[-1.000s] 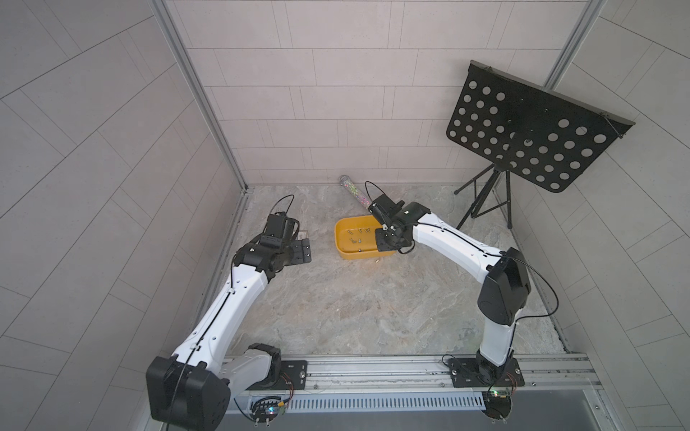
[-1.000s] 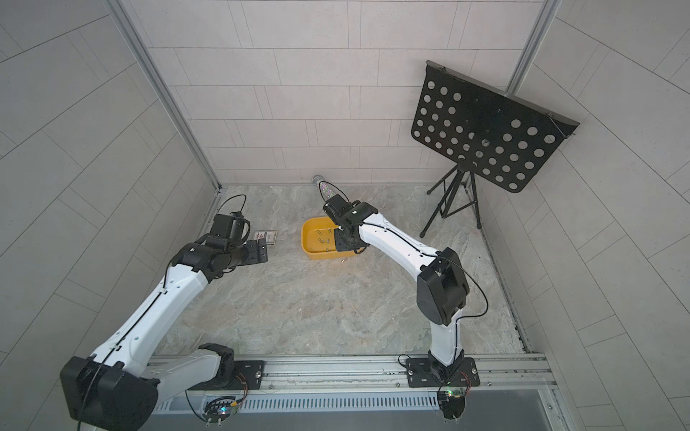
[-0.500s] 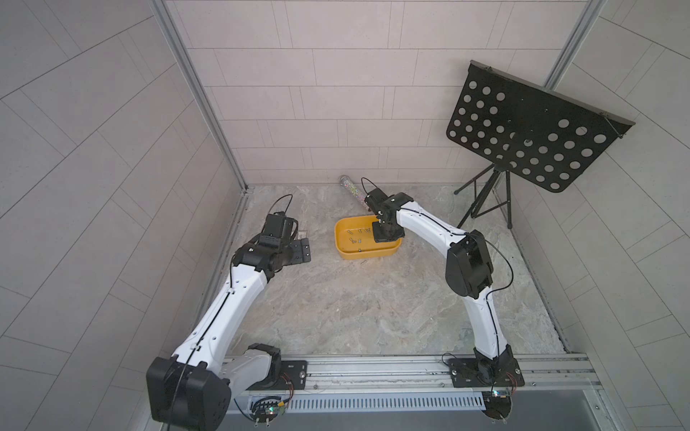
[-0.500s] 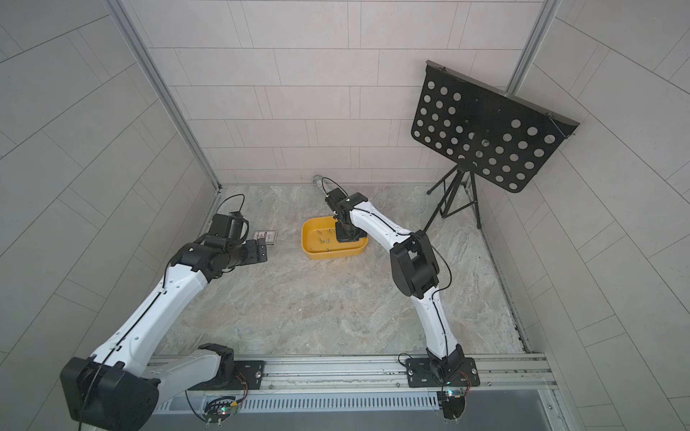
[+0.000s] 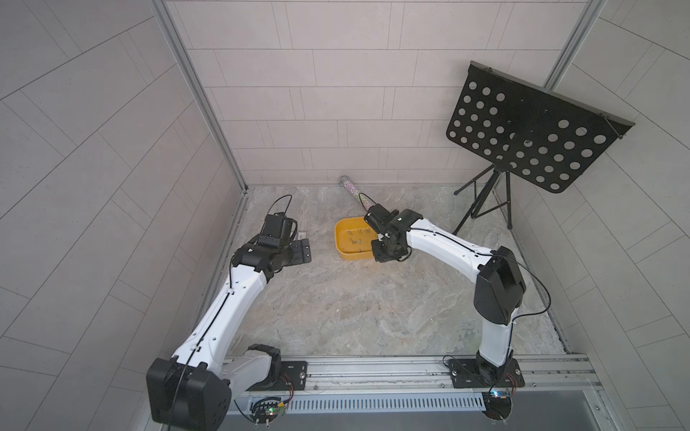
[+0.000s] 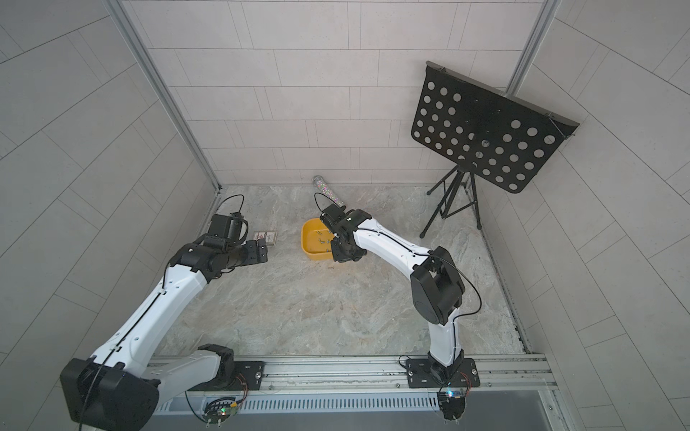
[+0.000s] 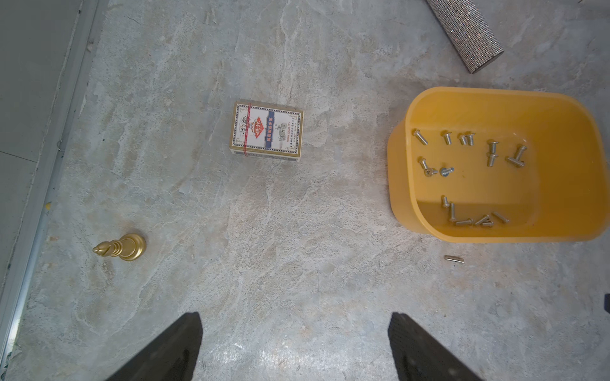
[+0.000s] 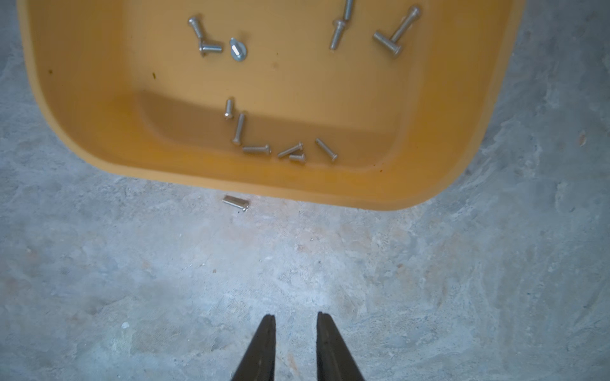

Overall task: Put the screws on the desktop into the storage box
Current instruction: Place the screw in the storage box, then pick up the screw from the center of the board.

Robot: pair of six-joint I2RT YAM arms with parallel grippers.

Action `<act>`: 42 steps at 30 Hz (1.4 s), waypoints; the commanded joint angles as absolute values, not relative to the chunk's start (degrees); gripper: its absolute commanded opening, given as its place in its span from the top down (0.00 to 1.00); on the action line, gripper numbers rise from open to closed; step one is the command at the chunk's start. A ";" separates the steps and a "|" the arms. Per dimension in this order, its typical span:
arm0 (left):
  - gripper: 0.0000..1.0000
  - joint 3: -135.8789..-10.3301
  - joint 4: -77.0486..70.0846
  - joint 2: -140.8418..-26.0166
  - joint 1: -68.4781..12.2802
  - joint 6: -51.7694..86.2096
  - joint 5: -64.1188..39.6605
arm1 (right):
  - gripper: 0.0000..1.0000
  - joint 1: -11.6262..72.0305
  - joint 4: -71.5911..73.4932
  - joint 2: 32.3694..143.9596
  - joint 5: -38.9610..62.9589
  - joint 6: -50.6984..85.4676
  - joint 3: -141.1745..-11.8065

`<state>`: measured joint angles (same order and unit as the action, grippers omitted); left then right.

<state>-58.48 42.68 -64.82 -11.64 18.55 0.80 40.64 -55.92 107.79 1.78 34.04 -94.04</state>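
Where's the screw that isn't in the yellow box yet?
In both wrist views the loose screw lies flat on the desktop just outside the yellow box, apart from its wall, on the side facing the base rail.

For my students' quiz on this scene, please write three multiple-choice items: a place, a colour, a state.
1. The stray screw lies: A) on the music stand B) on the desktop beside the storage box C) on the card box
2. The storage box is: A) blue B) yellow C) black
3. The left gripper is: A) shut on a screw B) shut, empty C) open, empty
Key: 1B, it rests outside the wall; 2B, yellow walls; 3C, fingers wide apart, nothing between.
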 commanded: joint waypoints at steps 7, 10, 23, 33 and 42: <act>0.04 -58.45 42.36 -64.68 -11.25 18.46 0.11 | 0.74 44.05 -57.15 115.28 4.78 25.66 -97.19; 0.04 -58.45 42.36 -64.45 -11.25 18.46 0.09 | 0.74 44.38 -57.75 117.47 4.92 22.25 -98.89; 0.04 -58.45 42.32 -64.28 -10.99 18.51 0.09 | 0.60 44.63 -59.10 124.43 4.09 11.87 -104.17; 0.04 -58.47 42.26 -64.48 -10.81 18.46 -0.16 | 0.56 44.65 -59.34 128.26 3.27 8.19 -107.55; 0.04 -58.47 42.28 -64.45 -10.68 18.51 -0.32 | 0.50 44.65 -58.80 130.98 1.77 5.80 -110.29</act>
<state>-58.48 42.68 -64.88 -11.11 18.55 -0.10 44.36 -58.08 128.95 3.29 7.38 -109.45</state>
